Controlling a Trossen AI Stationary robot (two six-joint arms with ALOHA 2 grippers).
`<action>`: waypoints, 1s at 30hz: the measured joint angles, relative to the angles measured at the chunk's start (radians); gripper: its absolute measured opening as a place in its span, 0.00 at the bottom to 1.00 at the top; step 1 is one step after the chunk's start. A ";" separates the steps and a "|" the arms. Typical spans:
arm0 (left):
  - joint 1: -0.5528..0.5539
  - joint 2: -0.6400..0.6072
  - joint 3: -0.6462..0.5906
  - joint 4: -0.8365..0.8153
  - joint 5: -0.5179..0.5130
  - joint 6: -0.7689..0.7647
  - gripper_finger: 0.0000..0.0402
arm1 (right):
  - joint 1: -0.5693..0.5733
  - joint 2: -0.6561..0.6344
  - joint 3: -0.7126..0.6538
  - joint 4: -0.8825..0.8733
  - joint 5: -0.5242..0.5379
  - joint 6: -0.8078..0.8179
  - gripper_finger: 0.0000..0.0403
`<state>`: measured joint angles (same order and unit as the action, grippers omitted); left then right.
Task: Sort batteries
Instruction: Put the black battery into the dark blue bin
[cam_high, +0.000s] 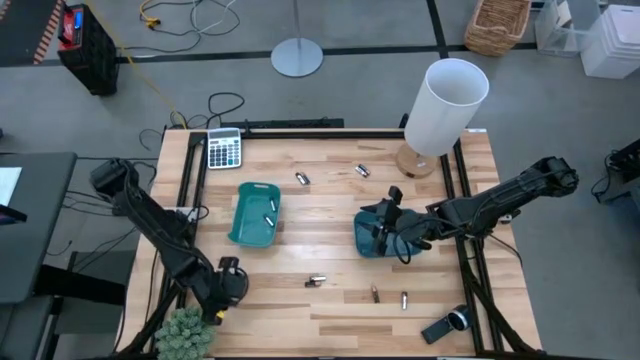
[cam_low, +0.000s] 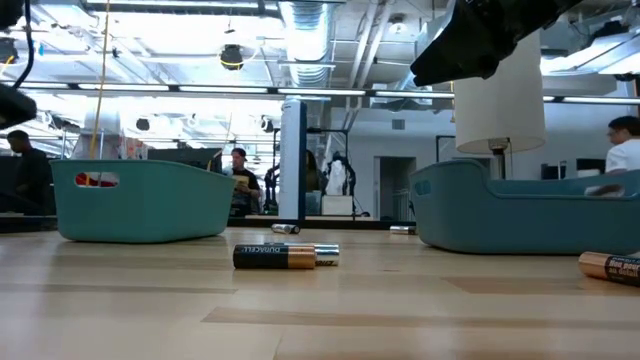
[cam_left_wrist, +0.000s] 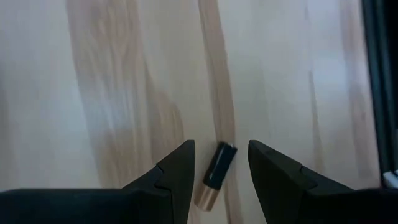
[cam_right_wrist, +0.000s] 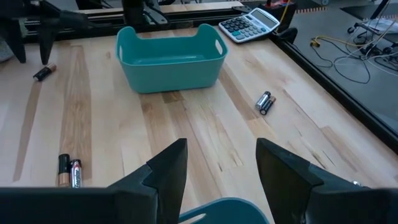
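Lower left of the high view: the left gripper (cam_left_wrist: 221, 165) is moving, jaws apart, above one battery (cam_left_wrist: 215, 177); the right gripper (cam_right_wrist: 221, 165) is poised, jaws apart, above the right teal tray (cam_high: 366, 236)

Right tray (cam_high: 368, 238) largely covered by right end effector (cam_high: 385, 232) from above; contents unseen. Right tray rim (cam_right_wrist: 227, 210) cut by wrist picture's edge. Battery (cam_low: 610, 267) on desk cut off at low view's edge. Left tray (cam_low: 145, 200) contents hidden behind wall in low view.
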<state>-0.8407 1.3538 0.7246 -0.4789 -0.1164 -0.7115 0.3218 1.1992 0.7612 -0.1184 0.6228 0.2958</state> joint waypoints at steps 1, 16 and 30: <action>-0.003 0.013 0.000 0.000 0.008 -0.007 0.36 | 0.000 0.000 0.000 0.000 0.000 0.002 0.51; -0.026 0.185 0.005 0.001 0.089 -0.058 0.36 | 0.000 0.000 0.000 0.000 -0.001 0.002 0.51; -0.022 0.228 0.005 -0.032 0.050 -0.079 0.15 | 0.000 0.000 0.000 -0.004 -0.001 0.002 0.51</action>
<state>-0.8631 1.5818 0.7292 -0.5114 -0.0666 -0.7902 0.3214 1.1995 0.7612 -0.1226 0.6216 0.2973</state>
